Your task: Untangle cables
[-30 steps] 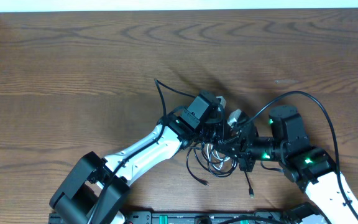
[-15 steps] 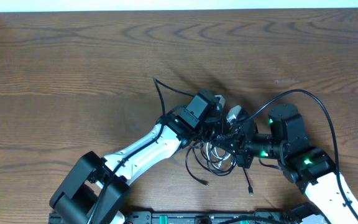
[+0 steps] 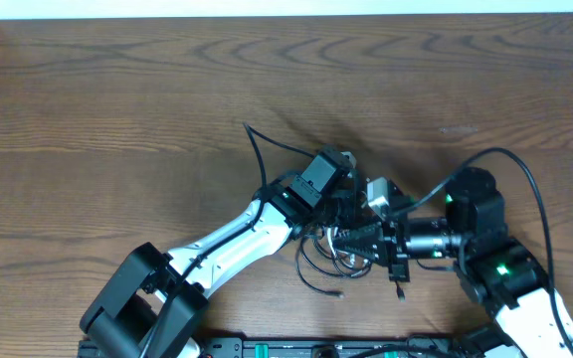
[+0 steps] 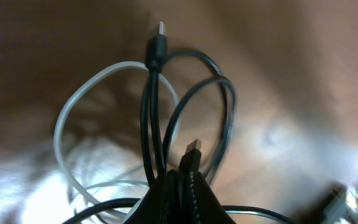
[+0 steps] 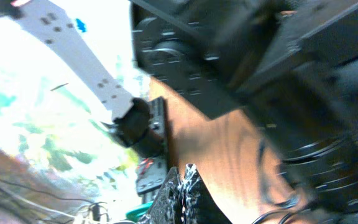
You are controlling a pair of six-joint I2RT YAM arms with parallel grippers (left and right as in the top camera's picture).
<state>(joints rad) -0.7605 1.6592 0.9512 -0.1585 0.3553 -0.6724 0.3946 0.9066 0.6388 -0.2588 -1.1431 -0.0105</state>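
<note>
The cables [image 3: 332, 261] lie in a small tangle of black loops at the table's near middle, between both arms. One black cable end [image 3: 256, 149] trails down toward the near edge. My left gripper [image 3: 343, 211] sits over the tangle. In the left wrist view the left gripper [image 4: 182, 182] is shut on black cables [image 4: 153, 106] that loop away from its tips, with a plug [image 4: 192, 149] just above them and a white cable [image 4: 64, 124] looping to the left. My right gripper [image 3: 363, 237] points left into the tangle. The right gripper [image 5: 182, 179] is shut, with no cable visible between its tips.
The brown wooden table [image 3: 117, 99] stretches wide to the left and back. A black equipment rail [image 3: 296, 348] runs along the near edge. The right arm's thick black wire [image 3: 525, 184] arcs above its wrist. A loose black plug end [image 3: 399, 292] hangs below the right gripper.
The right arm has swung right and rolled its wrist, its gripper still at the tangle. The cable loops and the loose plug end have shifted slightly up. The left arm has barely moved.
</note>
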